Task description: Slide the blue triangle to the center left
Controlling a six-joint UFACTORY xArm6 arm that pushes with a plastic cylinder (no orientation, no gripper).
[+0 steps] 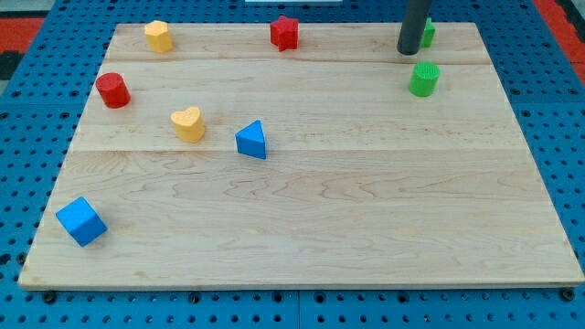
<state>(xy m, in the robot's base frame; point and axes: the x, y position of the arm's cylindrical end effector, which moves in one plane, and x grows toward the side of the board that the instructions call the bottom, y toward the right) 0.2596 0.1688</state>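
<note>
At the view's bottom left sits a blue cube; above it a red cylinder, a yellow block and a yellow heart. The blue triangle lies just right of the heart, left of centre. A red star stands at the top. The tip rests far right, in front of a green block, above a green cylinder. There is no claw, only a rod. Judged: approach not begun; the tip must reach the triangle's right side and push left, skirting the heart

green block half hidden behind rod
</note>
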